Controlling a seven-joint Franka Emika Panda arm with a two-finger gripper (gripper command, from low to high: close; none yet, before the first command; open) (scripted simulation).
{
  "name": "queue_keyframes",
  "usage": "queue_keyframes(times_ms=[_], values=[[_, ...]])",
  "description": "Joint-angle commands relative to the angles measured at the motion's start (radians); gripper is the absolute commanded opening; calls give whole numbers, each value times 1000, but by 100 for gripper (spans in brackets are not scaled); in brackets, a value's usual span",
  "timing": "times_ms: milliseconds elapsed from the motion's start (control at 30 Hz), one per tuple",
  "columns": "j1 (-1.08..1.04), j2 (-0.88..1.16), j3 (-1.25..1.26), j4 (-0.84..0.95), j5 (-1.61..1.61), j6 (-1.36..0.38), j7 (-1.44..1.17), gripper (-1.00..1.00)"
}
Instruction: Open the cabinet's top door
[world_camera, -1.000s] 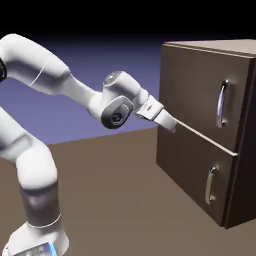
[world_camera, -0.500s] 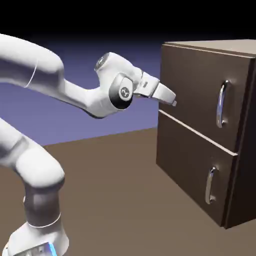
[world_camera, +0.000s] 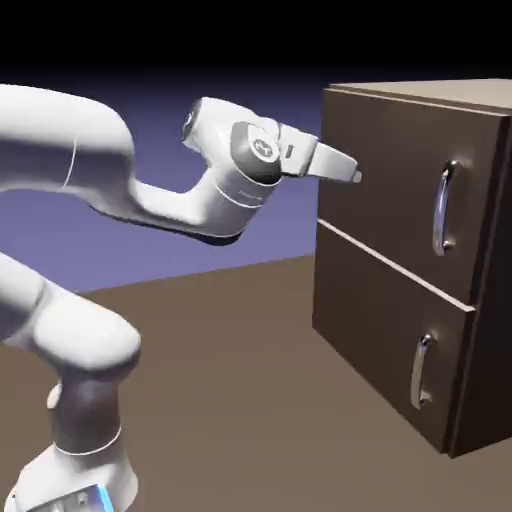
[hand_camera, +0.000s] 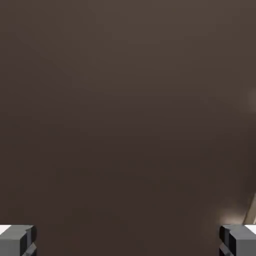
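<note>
The boxy dark brown wooden cabinet (world_camera: 415, 260) stands on the brown counter (world_camera: 230, 390) at the right of the exterior view, its two front panels one above the other and both lying flush with the carcass. The top door (world_camera: 400, 195), a flat dark brown panel, carries a vertical curved silver bar handle (world_camera: 444, 207) near its right edge; below it, past a thin pale seam, the lower door (world_camera: 390, 345) bears a smaller silver handle (world_camera: 422, 370). The white robot arm (world_camera: 90, 260) rises from the lower left and bends over toward the cabinet, its hand held roughly level. The gripper (world_camera: 352, 176) points at the upper left part of the top door, close before the panel, well to the left of the bar handle and apart from it. In the hand view the dark brown wood (hand_camera: 125, 110) fills almost the whole picture, and the two grey fingertips (hand_camera: 17, 239) sit far out at the bottom corners: the jaws stand spread wide with nothing between them. A faint pale streak shows at that view's lower right edge, too blurred to name.
</note>
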Motion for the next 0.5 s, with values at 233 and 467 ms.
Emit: queue_keyframes(times_ms=[233, 467], values=[[133, -53, -146, 64, -348, -24, 244, 0], [250, -100, -274, 120, -652, -45, 457, 0]])
